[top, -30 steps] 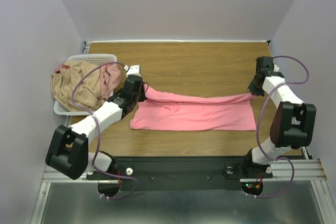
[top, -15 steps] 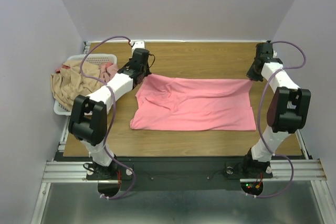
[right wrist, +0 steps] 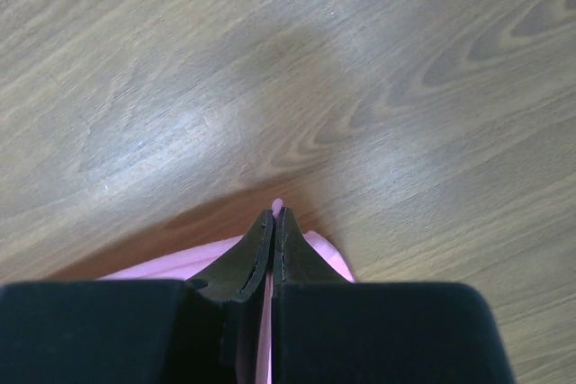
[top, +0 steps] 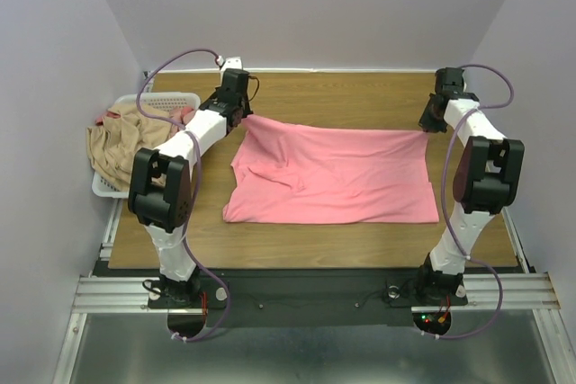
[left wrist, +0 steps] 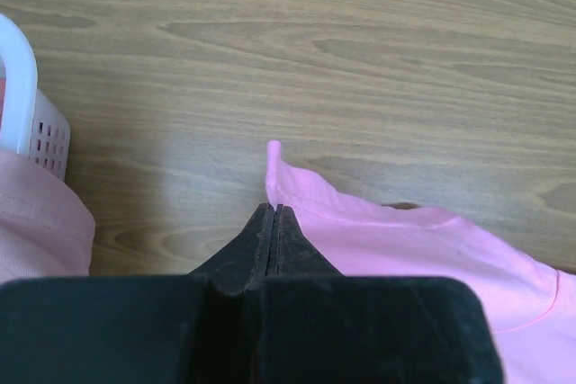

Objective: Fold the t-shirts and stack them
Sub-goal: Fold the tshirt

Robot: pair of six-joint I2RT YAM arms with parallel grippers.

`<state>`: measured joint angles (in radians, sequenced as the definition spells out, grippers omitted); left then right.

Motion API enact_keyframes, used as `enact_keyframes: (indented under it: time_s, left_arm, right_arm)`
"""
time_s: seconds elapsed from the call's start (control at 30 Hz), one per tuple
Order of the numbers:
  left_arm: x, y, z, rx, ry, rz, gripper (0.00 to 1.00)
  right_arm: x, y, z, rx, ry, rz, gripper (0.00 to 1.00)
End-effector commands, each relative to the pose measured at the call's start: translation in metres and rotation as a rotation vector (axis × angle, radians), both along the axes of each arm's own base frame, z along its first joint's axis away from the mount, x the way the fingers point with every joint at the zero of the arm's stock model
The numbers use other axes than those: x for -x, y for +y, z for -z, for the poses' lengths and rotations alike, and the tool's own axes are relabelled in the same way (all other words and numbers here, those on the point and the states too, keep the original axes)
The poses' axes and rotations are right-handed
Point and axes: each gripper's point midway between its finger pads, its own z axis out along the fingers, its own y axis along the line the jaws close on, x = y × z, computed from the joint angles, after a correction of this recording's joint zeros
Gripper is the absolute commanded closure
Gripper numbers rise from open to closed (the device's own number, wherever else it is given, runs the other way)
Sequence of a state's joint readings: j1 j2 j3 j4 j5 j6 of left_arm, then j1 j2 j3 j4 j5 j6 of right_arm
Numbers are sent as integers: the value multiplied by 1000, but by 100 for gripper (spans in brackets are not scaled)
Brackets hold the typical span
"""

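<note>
The salmon-pink t-shirt (top: 333,173) lies spread across the middle of the wooden table, its far edge lifted at both corners. My left gripper (top: 245,114) is shut on the shirt's far left corner, which shows in the left wrist view (left wrist: 360,231) beside the gripper (left wrist: 274,209). My right gripper (top: 423,128) is shut on the far right corner; the right wrist view shows the gripper (right wrist: 274,215) pinching pink cloth (right wrist: 324,254). The tan-beige t-shirt (top: 121,146) and the dusty pink t-shirt (top: 184,119) lie heaped in the basket at the left.
A white slatted basket (top: 166,99) stands at the table's far left edge, also in the left wrist view (left wrist: 22,87). Purple walls enclose the table on three sides. Bare wood (top: 342,96) lies beyond the shirt.
Both grippers have pulled the shirt's far edge away from me toward the back of the table, unfolding the shirt from a narrow band into a wide flat sheet.
</note>
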<state>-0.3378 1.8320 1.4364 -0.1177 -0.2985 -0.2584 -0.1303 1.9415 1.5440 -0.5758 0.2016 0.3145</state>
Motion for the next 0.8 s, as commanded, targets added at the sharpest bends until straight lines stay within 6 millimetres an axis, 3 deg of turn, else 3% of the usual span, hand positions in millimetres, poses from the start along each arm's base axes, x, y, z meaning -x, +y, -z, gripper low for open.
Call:
enact_keyframes:
  time_s: [0.0, 0.2, 0.3, 0.33, 0.4, 0.43, 0.47, 0.63, 0.73, 0.77]
  left_arm:
    - [-5, -1, -25, 9, -50, 24, 100]
    - [24, -1, -14, 65, -34, 38, 100]
    - [43, -4, -8, 106, -27, 64, 100]
    - [53, -5, 3, 119, -4, 77, 100]
    - [60, -7, -5, 146, -28, 86, 100]
    - [69, -6, -3, 162, -23, 86, 100]
    - [74, -5, 7, 162, -2, 81, 100]
    - [101, -5, 8, 206, -19, 92, 100]
    - [118, -3, 17, 229, -7, 87, 100]
    - [127, -2, 28, 233, 18, 91, 100]
  right_arm:
    - [-6, -3, -14, 19, -42, -15, 100]
    - [11, 4, -19, -14, -51, 8, 99]
    - [28, 8, -19, -28, -44, 13, 100]
    - [37, 8, -12, -30, -26, 21, 100]
    - [44, 7, -19, -20, -40, 37, 100]
    - [52, 9, -12, -28, -22, 39, 100]
    - [52, 9, -18, -29, -37, 41, 100]
    - [76, 10, -14, -27, -24, 68, 100]
    - [91, 8, -11, -15, -14, 90, 100]
    - [94, 8, -10, -16, -13, 95, 100]
